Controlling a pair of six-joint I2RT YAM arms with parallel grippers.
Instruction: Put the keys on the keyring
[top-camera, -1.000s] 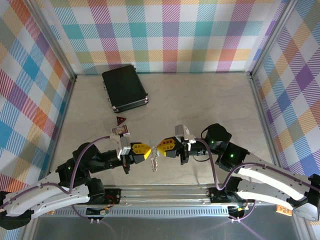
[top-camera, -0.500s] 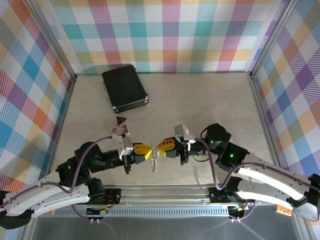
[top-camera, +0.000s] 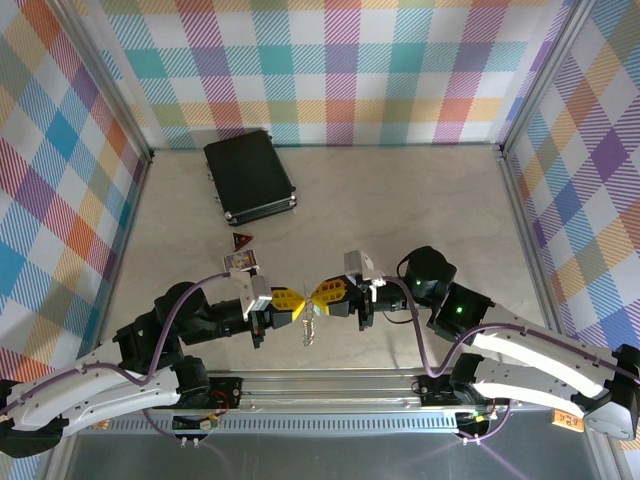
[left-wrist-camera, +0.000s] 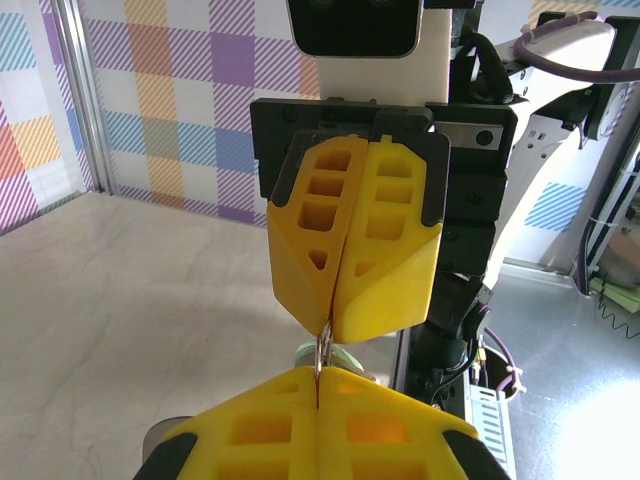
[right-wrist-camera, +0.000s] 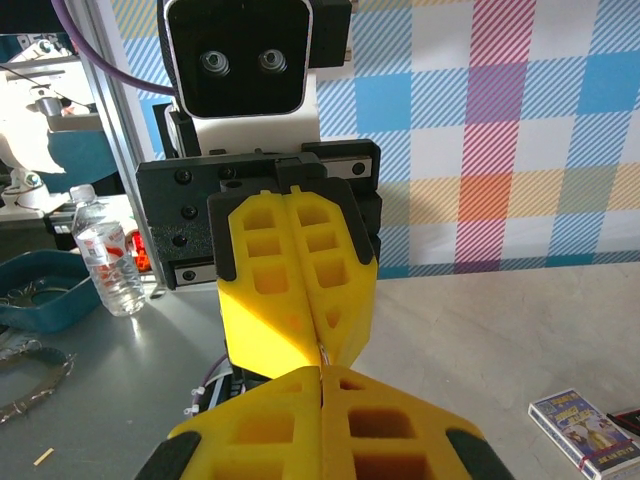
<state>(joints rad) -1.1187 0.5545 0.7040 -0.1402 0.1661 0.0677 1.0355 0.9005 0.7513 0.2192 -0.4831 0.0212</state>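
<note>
Above the near part of the desk (top-camera: 400, 200), the left hand (top-camera: 299, 309) and right hand (top-camera: 316, 297) meet tip to tip. Both are closed and seem to pinch a thin silver ring of the keyring (top-camera: 309, 326), which dangles between them. A pale green shape just below, perhaps the key (left-wrist-camera: 335, 358), is too hidden to confirm. Threading probably calls for one hand held steady while the other turns slowly, with light tension.
</note>
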